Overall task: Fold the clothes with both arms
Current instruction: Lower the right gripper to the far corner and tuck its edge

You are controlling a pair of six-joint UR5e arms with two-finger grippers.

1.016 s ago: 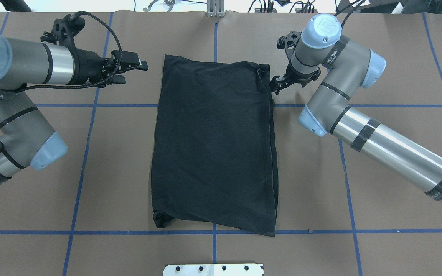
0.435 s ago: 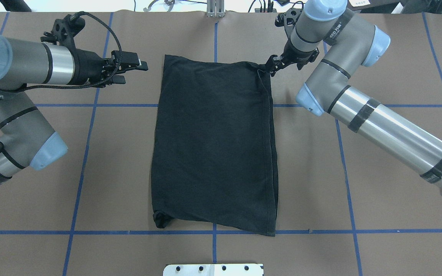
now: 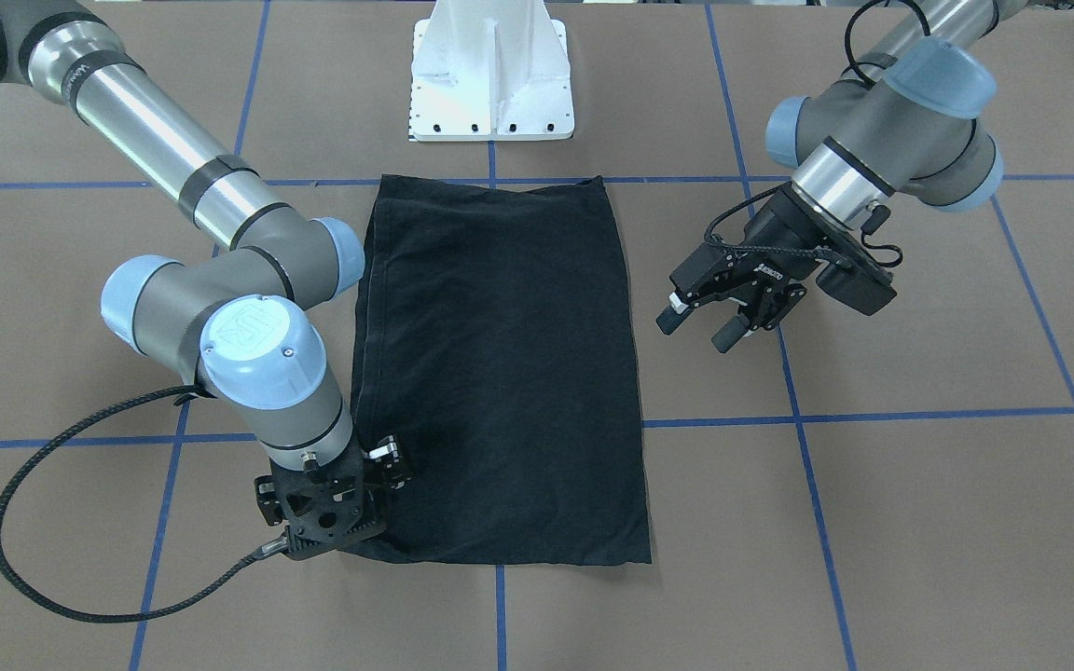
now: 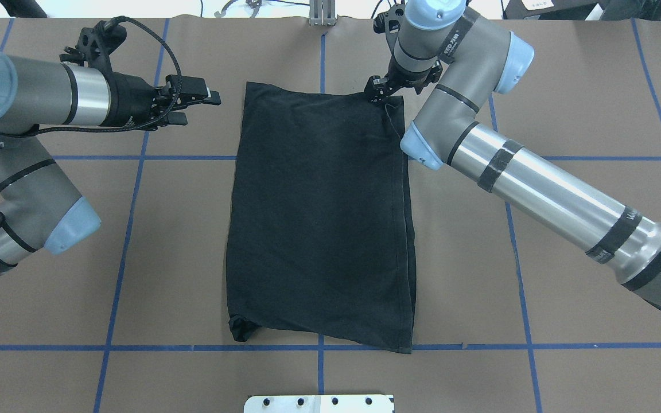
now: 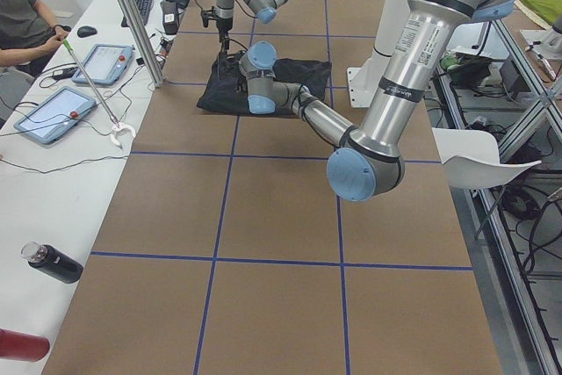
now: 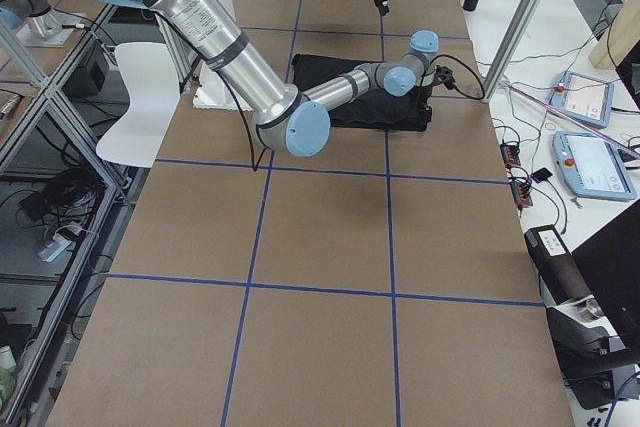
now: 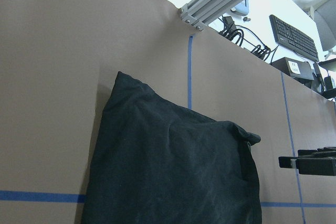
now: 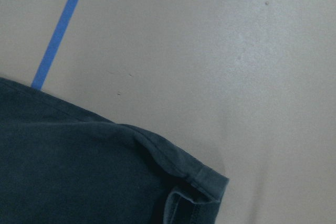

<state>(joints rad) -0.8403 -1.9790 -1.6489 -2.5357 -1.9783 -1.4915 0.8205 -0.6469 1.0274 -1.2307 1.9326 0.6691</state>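
The black T-shirt [image 4: 319,218] lies folded into a tall rectangle in the middle of the brown worktop [image 4: 479,258], plain side up, its long edges running from 12 to 6 o'clock as seen from the robot. Layered hems show along its 3 o'clock edge, and a small bunch of cloth [image 4: 242,331] sticks out at the 7 o'clock corner. The right arm [image 4: 537,189] reaches over to the shirt's 1 o'clock corner, its jaws pointing down right at the cloth; they are parted. The left arm [image 4: 38,103] hangs at the shirt's 10 o'clock, near but apart from it, jaws parted and empty, aimed toward 3 o'clock. The white pedestal base [image 4: 319,403] sits at 6 o'clock.
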